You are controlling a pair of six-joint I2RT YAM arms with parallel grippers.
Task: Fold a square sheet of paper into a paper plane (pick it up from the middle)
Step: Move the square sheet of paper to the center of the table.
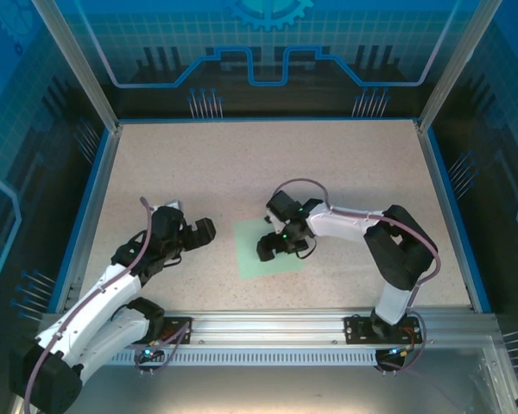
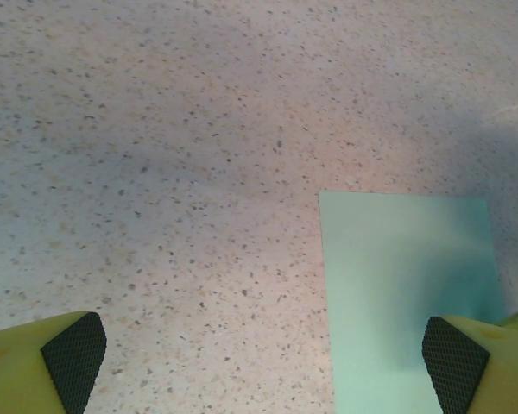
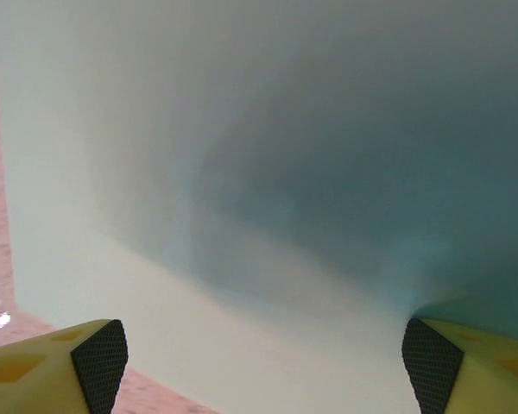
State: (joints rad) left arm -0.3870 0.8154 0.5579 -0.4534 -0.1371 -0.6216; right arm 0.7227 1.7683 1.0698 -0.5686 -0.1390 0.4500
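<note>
The right pincer is spread wide, tips down over the square sheet of paper, with nothing clasped between them (whether the tips touch the paper I cannot tell). The left pincer is spread as wide as it goes and empty, hovering above bare desk just left of the sheet.

The paper is pale mint green and unmarked. It lies flat and unfolded on the desk, towards the near edge between the two arms. From above, the right pincer covers part of it. The left wrist view gives a crisp corner and two straight edges beside speckled desk. In the right wrist view the dark pads frame the shadowed, blurry green.
</note>
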